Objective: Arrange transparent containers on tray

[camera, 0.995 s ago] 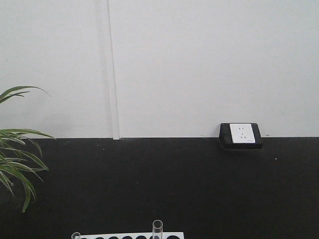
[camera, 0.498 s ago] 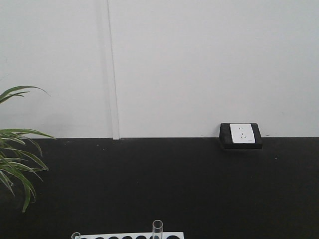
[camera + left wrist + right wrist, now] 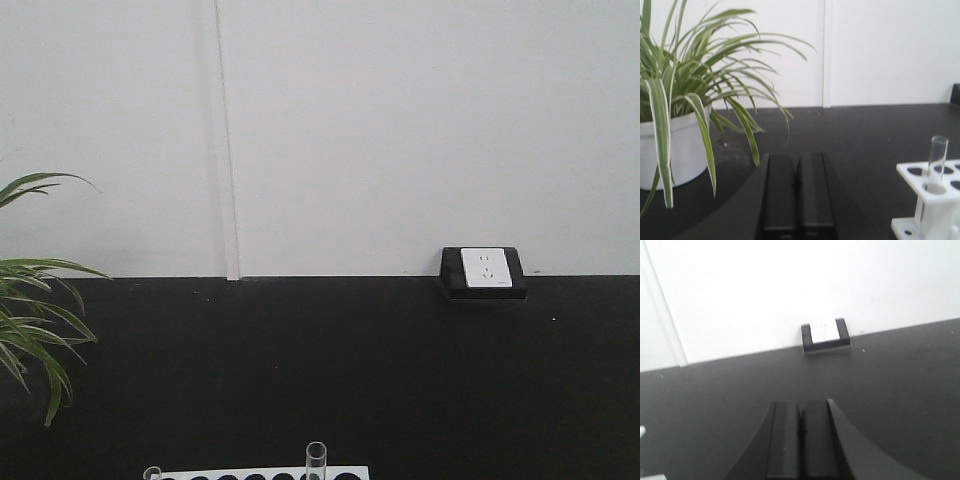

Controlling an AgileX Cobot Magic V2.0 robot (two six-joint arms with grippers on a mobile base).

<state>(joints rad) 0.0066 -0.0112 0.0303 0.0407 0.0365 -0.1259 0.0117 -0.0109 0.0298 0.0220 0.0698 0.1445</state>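
Two test tubes stand upright in the white rack on the black worktop, well short of its back edge; the yellow tray is in no view. Judgement: thin glass, so light, stiff, slick and breakable. I would pinch one gently on the bare length above the rack and lift straight up (no sideways pull against the hole). The left gripper has its fingers pressed together on nothing, left of the rack. The right gripper is likewise clenched and empty, facing the wall socket. Bare worktop runs clear to the back edge on the right; the potted plant crowds the left side.
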